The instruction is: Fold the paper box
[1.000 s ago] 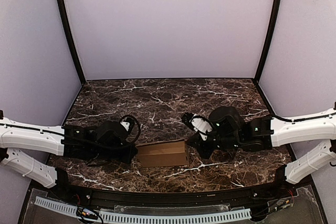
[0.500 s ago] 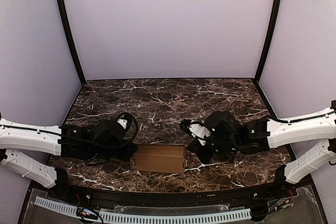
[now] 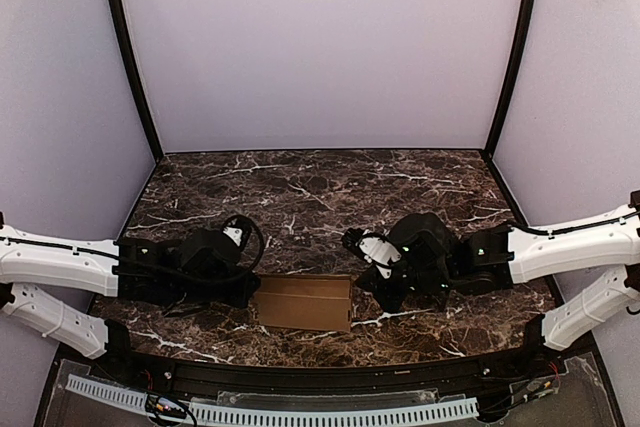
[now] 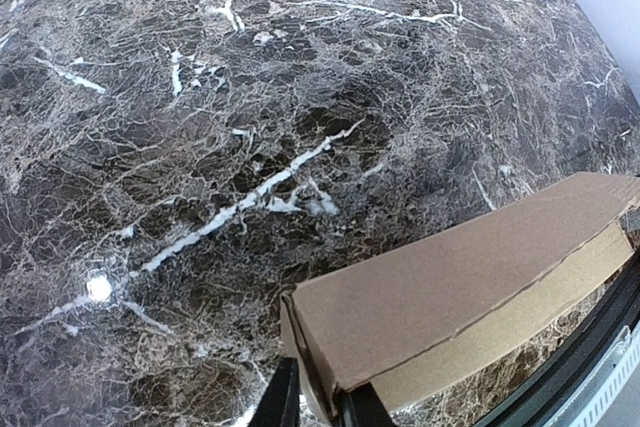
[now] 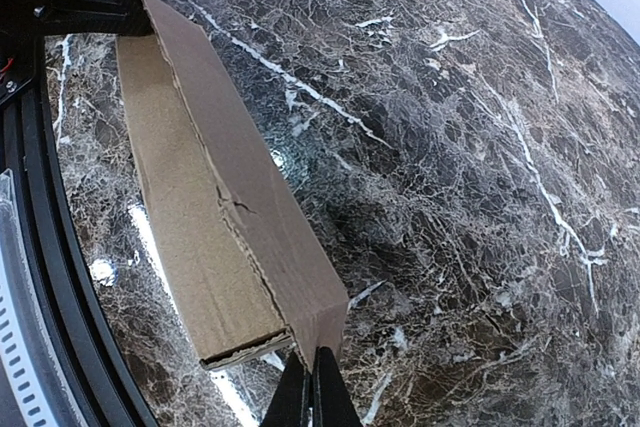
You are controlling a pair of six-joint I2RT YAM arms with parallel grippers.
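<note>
Brown cardboard: the paper box point(image 3: 305, 303) is a slim carton and is held up off the surface between the two hands.
Place of the box: it is held up near the front edge of the surface point(image 3: 300, 187), between the two arms, with its long side running from left to right.
Left hand point(image 3: 250, 292): it is closing on the left end of the box. In the left wrist view the end corner sits between the two fingers point(image 4: 285, 402).
Right hand point(image 3: 365, 282): the fingers point(image 5: 296, 392) are almost together and pinch the thin end wall at the right end of the box.
Surface: dark brown marble with white veins.
Arms: both reach low over the surface and point toward each other.
</note>
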